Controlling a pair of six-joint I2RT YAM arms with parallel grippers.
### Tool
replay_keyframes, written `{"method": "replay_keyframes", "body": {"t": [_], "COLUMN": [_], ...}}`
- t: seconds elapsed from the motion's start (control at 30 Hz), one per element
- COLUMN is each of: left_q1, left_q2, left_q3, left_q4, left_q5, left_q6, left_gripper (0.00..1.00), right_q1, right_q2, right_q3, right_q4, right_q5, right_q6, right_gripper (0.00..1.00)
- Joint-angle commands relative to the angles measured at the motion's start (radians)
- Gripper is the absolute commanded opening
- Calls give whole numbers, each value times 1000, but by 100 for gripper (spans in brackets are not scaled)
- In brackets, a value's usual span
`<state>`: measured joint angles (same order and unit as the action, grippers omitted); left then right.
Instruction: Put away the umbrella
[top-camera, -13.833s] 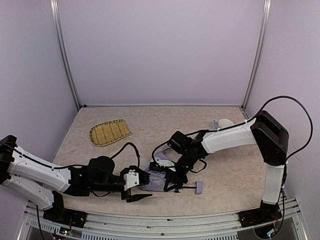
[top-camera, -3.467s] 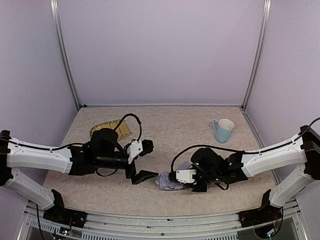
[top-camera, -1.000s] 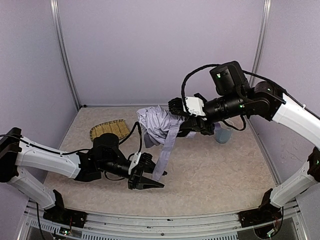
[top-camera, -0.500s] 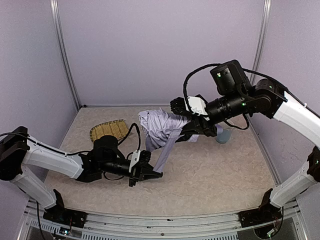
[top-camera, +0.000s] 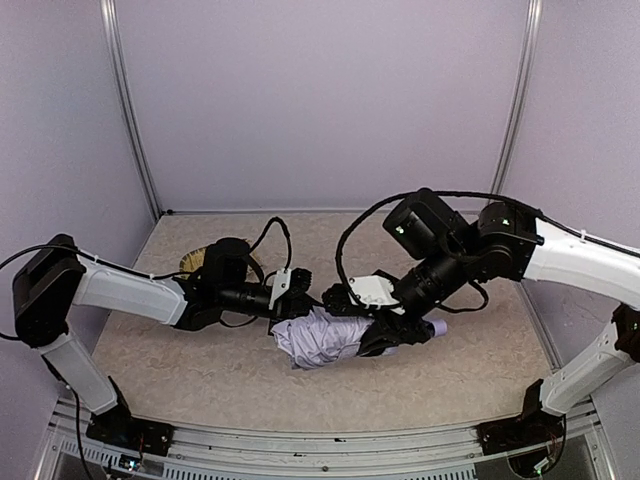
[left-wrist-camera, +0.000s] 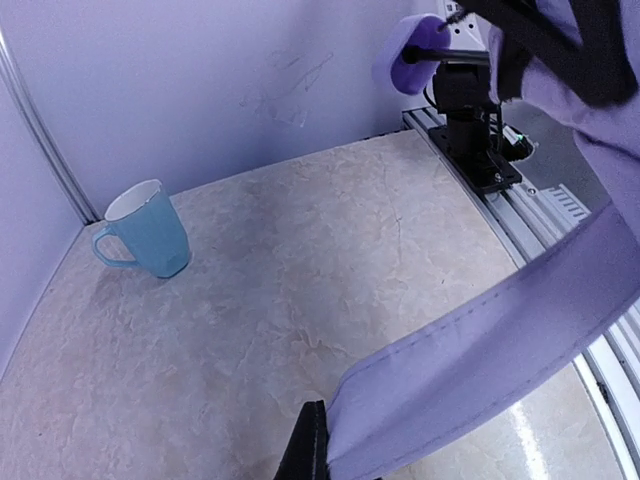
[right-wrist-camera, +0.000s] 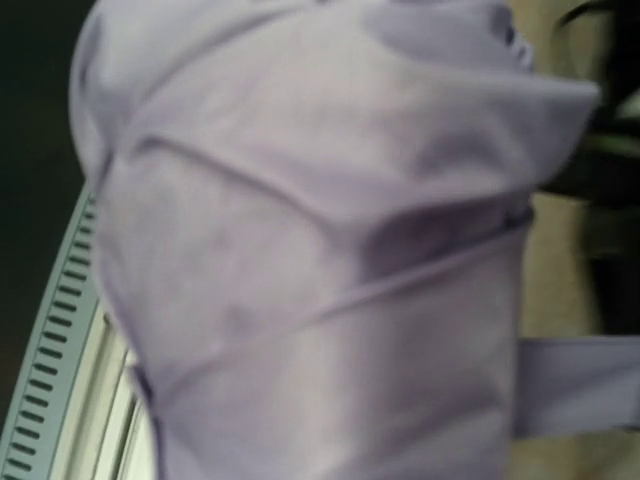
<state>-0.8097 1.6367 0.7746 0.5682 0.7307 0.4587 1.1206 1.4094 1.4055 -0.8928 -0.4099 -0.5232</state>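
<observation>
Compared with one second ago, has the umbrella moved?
Yes. In the top view the umbrella has come down from level with the back edge of the table to mid-table, toward its near edge.

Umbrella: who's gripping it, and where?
Both hold the umbrella: left gripper pinches its strap; right gripper clamps the bundled canopy near the handle end.
</observation>
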Motion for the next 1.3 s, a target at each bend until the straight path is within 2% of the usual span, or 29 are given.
{"method": "replay_keyframes", "body": {"t": [0.0, 0.23, 0.4, 0.73, 0.83, 0.9, 1.07, 1.17, 1.27], "left_q1": [79, 92, 92, 89, 90, 93, 97, 95, 60], "left_q2": [59, 98, 92, 135, 174, 188, 164, 78, -110], "left_q3": [98, 211, 189, 119, 169, 192, 161, 120, 22], "left_q4": [-171, -236, -228, -68, -80, -100, -101, -126, -151], "left_q5": [-81, -142, -205, -342, -421, -474, -587, -638, -630], "left_q6": [109, 189, 225, 172, 119, 96, 51, -22, -138], "left_gripper": [0, 0, 0, 0, 9, 25, 46, 46, 40], "right_q1": [94, 126, 125, 33, 6, -9, -47, -58, -66], "right_q2": [21, 189, 354, 538, 568, 578, 590, 598, 607], "right_q3": [-102, -339, -373, -358, -355, -354, -359, -360, -356], "right_q4": [49, 213, 208, 201, 200, 207, 224, 234, 235], "right_q5": [-135, -102, -48, -136, -130, -123, -92, -92, -100], "right_q6": [56, 120, 145, 222, 239, 250, 272, 273, 273], "right_gripper": [0, 0, 0, 0, 0, 0, 0, 0, 0]}}
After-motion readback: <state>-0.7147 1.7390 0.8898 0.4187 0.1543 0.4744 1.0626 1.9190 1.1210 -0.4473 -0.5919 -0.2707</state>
